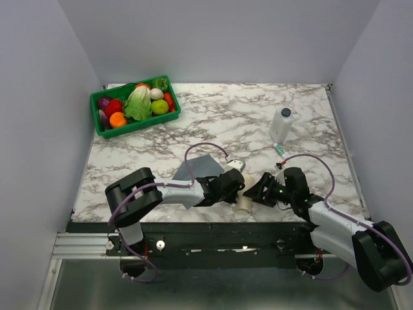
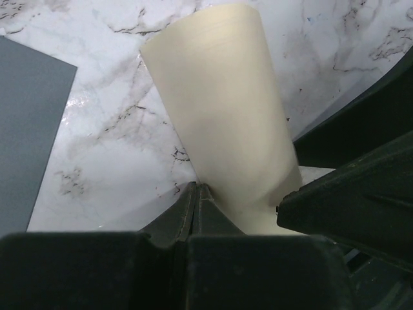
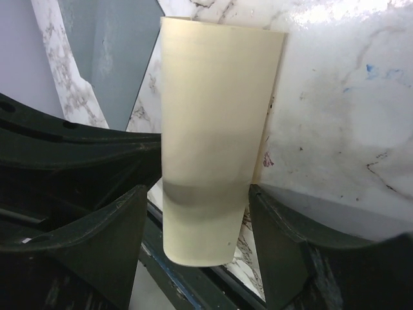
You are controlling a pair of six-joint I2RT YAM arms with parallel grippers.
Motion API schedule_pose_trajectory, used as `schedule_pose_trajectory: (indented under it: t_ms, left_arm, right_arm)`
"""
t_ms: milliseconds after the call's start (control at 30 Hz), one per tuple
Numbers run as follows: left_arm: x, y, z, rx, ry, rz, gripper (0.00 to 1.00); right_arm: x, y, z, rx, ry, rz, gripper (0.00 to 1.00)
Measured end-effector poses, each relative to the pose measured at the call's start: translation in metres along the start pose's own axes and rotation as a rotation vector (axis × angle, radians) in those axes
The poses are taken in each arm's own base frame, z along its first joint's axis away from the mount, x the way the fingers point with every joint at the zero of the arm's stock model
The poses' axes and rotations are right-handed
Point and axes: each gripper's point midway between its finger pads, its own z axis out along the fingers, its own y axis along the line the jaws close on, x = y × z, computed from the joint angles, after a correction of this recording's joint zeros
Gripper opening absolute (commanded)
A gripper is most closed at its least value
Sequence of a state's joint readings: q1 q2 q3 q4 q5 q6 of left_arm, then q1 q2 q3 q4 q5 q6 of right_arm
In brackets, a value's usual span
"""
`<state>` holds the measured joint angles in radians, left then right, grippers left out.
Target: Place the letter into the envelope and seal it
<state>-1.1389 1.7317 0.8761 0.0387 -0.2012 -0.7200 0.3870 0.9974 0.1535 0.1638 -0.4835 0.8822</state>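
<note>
Our left gripper [image 2: 199, 197] is clamped tight on the letter [image 2: 226, 116] at its left edge; the cream sheet curls up at six o'clock on the table [image 1: 310, 129]. Our right gripper [image 3: 197, 223] stands spread wide, one finger either side of it, gripping nothing. At its ten o'clock we see the envelope [image 1: 197, 169], flat.

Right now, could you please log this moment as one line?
left gripper: shut on letter | right gripper: open, straddling letter | envelope: flat on table
</note>
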Motion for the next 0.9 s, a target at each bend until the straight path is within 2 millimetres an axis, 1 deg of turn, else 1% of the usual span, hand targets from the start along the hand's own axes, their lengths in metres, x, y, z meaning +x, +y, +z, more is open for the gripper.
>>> schedule_pose_trajectory:
  t_ms: [433,733,900]
  left_arm:
    - [-0.001,-0.004,0.003,0.015,-0.009,-0.015,0.0]
    - [0.001,-0.012,0.006,0.038,-0.014,-0.023,0.0]
    - [0.004,-0.019,0.007,0.055,-0.016,-0.02,0.0]
  right_arm:
    - [0.008,0.0,-0.01,-0.042,-0.035,-0.003,0.73]
    - [-0.006,0.011,-0.016,-0.074,-0.121,0.023,0.76]
    - [-0.009,0.009,-0.015,-0.064,-0.138,0.067,0.76]
